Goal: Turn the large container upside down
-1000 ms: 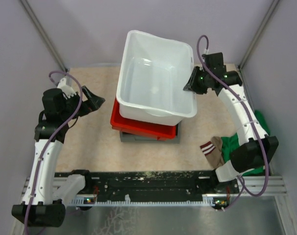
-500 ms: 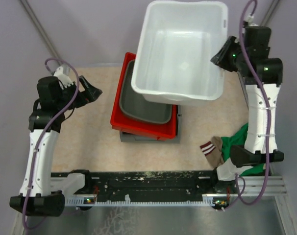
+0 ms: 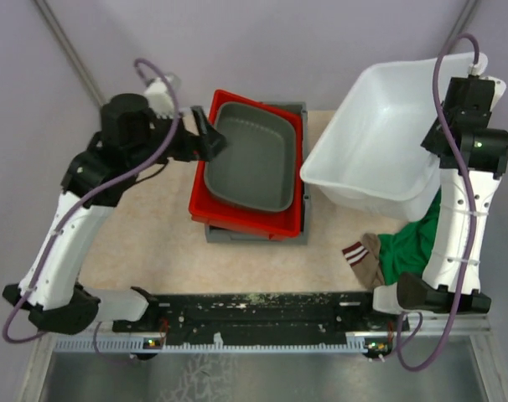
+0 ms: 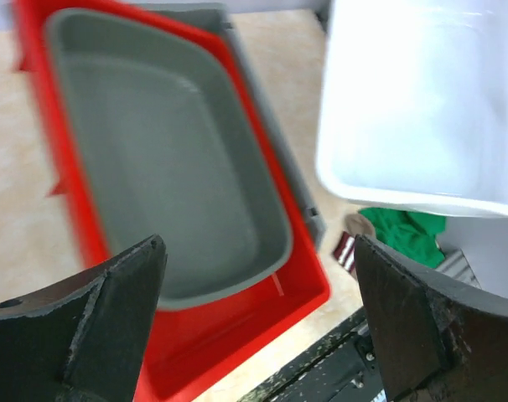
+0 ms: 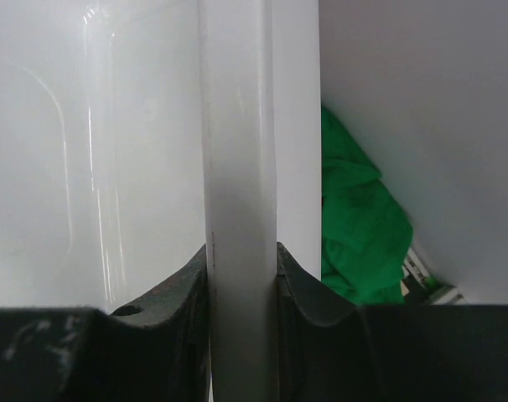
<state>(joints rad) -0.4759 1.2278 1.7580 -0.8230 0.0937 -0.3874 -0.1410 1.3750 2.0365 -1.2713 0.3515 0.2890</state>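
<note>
The large container [image 3: 380,134] is a white plastic tub, held in the air at the right of the table with its open side facing up and tilted toward the left. My right gripper [image 5: 241,276] is shut on its rim [image 5: 237,167], one finger inside the wall and one outside. From above, the right gripper [image 3: 445,138] sits at the tub's right edge, mostly hidden under its wrist. My left gripper [image 3: 208,134] hangs open over the left rim of a grey tub [image 3: 250,155]. In the left wrist view the left gripper [image 4: 258,251] holds nothing, and the white container [image 4: 422,100] fills the upper right.
The grey tub [image 4: 162,159] nests in a red bin [image 3: 246,219] that sits on a dark grey bin [image 3: 254,236] at mid table. A green cloth [image 3: 413,243] and a striped sock [image 3: 363,255] lie at the front right, under the lifted container.
The right arm has swung the white container off the stack, up and over to the right. The left arm has reached right to the stack's left rim, its jaws still open.
</note>
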